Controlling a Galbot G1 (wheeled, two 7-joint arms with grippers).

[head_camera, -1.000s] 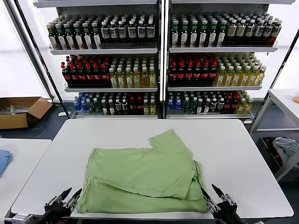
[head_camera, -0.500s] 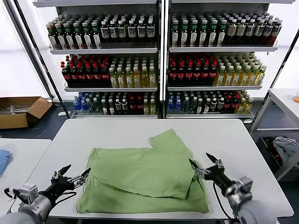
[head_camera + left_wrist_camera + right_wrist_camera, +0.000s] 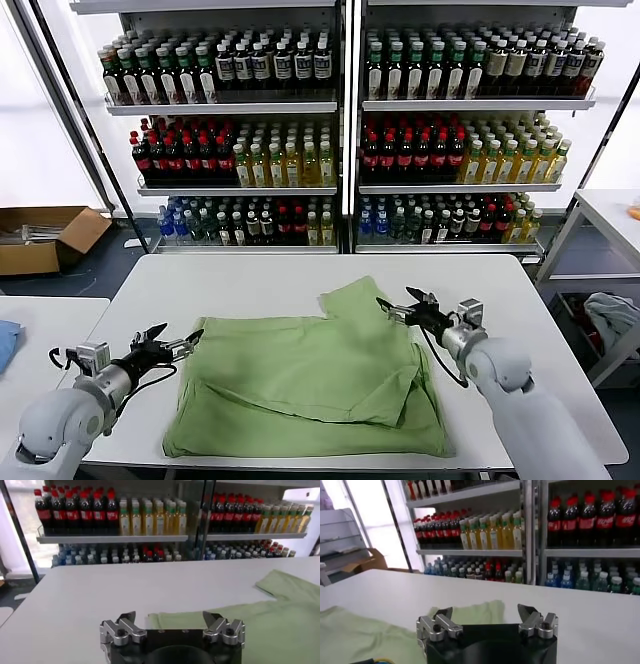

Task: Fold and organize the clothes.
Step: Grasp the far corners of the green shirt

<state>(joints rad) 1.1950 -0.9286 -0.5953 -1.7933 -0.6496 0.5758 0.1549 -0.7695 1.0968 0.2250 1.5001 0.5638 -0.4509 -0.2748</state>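
Observation:
A plain light green T-shirt (image 3: 310,385), one of the clothes, lies partly folded on the white table (image 3: 250,285), one sleeve (image 3: 355,305) sticking out toward the shelves. My left gripper (image 3: 175,338) hovers open just off the shirt's left edge, holding nothing. In the left wrist view the shirt (image 3: 260,625) lies just beyond the open left gripper (image 3: 170,617). My right gripper (image 3: 398,302) is open by the sleeve's right side, also holding nothing. The right wrist view shows the shirt (image 3: 365,637) past the spread right gripper (image 3: 484,611).
Shelves of bottles (image 3: 340,130) stand behind the table. A cardboard box (image 3: 45,235) sits on the floor at the left. A second table (image 3: 40,340) with a blue cloth is at the left, and a cart with cloth (image 3: 612,318) at the right.
Both grippers moved from the table's near edge up along the shirt's sides, the left to its left edge, the right to the sleeve. The shirt has not visibly moved.

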